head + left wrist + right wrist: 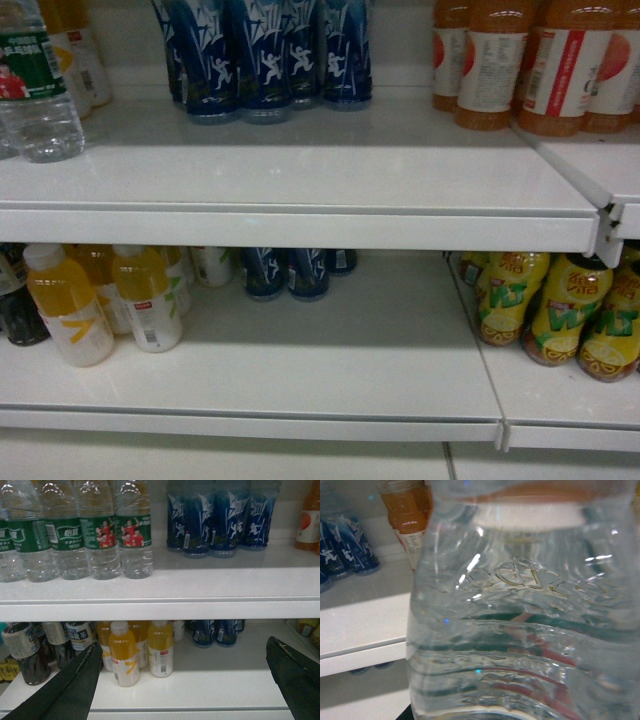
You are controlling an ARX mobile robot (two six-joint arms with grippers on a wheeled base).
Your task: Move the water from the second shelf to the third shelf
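The left fingers [75, 680] stand wide apart before the lower white shelf [210, 680]. The right fingers are hidden; I cannot tell their state, though a water bottle [525, 620] fills that wrist view. More water bottles [75, 535] line the upper shelf [200, 587].

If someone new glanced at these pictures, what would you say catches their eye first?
Probably the clear ribbed water bottle filling nearly the whole right wrist view, so close that it blurs. Next, the row of green-labelled water bottles on the upper shelf in the left wrist view, with dark blue bottles beside them. Below, yellow juice bottles stand between the left gripper's dark fingers.
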